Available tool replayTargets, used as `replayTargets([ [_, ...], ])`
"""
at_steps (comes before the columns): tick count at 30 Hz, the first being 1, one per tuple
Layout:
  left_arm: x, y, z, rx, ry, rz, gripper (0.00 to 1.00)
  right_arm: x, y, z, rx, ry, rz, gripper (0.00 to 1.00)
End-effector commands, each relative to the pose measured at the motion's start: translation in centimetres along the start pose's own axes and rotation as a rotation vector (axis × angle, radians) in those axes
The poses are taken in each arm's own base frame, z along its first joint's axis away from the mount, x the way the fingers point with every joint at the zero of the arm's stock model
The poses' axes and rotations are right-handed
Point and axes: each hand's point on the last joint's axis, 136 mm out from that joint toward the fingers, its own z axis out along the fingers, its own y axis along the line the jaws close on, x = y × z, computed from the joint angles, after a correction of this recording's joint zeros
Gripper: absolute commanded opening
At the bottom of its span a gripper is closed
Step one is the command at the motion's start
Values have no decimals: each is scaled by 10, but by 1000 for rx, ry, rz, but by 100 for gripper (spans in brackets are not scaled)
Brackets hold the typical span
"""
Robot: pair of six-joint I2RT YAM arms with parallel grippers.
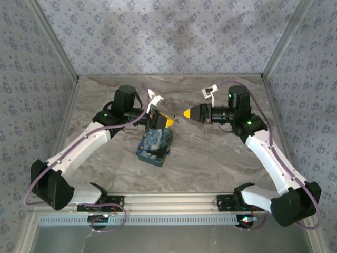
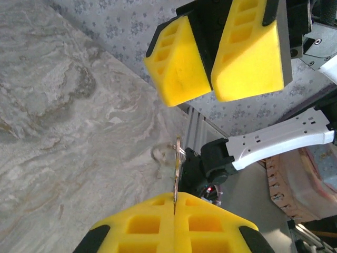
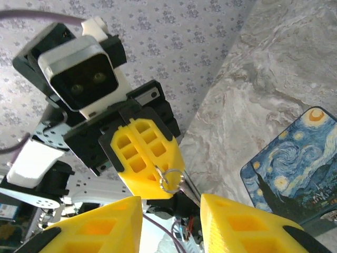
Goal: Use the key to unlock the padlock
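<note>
Two claws above mid-desk: left claw (image 1: pixel 172 122) pinches key (image 2: pixel 175 179), right claw (image 1: pixel 185 113) parted. Next, right claw takes key and left claw lets go.

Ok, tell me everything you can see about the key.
The key is thin, silvery metal, seen edge-on from the left wrist, with a small wire ring through its outer end. Its other end is pinched in the shut yellow left claw, which holds it in the air above the marbled table. The right claw faces it, apart.
</note>
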Motion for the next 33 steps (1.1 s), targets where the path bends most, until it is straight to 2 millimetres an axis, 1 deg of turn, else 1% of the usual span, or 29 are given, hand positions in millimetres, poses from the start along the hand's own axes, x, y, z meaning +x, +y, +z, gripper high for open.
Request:
replayTargets([
  [1,1,-15,-3,49,49,23,0,3,10,-3,30,13,-90,36],
  [5,5,-21,-1,70,92,19,0,8,16,4,15,43,-126,37],
  [11,9,-25,3,92,120,14,0,10,24,8,1,54,-164,41],
  [16,9,-26,4,104,127,14,0,10,25,11,-6,63,-172,43],
  [19,9,-29,4,115,130,15,0,13,24,14,-6,77,-173,46],
  [22,9,-29,4,117,133,16,0,15,21,18,-6,94,-167,47],
  [26,10,-30,4,123,137,11,0,19,22,21,-17,108,-171,45],
  [27,10,-31,4,124,139,13,0,14,30,20,-28,100,-189,43],
  [28,11,-30,4,121,141,12,0,13,33,19,-33,100,-195,40],
  [31,11,-31,4,122,146,12,0,14,33,19,-36,105,-195,35],
  [33,11,-31,4,121,146,12,0,16,33,19,-38,116,-191,34],
])
